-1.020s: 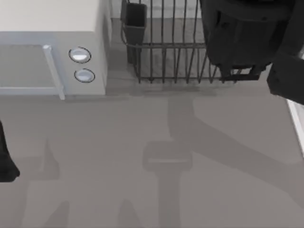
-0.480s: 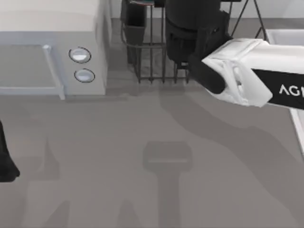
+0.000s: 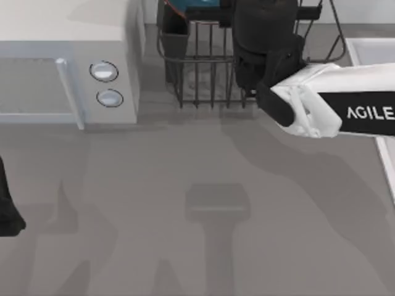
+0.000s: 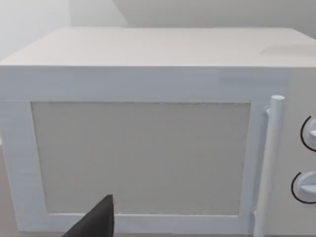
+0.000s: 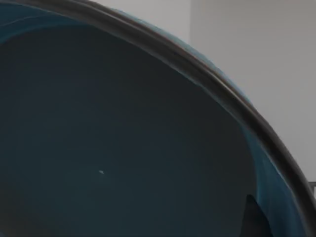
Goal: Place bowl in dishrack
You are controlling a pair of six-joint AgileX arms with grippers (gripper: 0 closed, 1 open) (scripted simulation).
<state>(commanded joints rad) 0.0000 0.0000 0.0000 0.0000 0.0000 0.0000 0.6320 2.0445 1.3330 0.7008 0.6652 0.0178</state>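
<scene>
The dishrack is a dark wire basket at the back of the table, with a dark utensil cup at its left corner. My right arm reaches in from the right, and its dark gripper hangs over the rack. A sliver of the blue bowl shows at the top edge above the rack. The right wrist view looks straight into the bowl's dark blue inside, with one dark fingertip against its rim. The left gripper is parked at the table's left edge.
A white microwave with two round knobs stands left of the rack; its door faces the left wrist camera. A white rim lies at the right edge. Bare grey tabletop spreads in front.
The right arm swung left over the dishrack, then eased slightly right. More of the bowl's blue edge now shows at the top. The left arm has not moved.
</scene>
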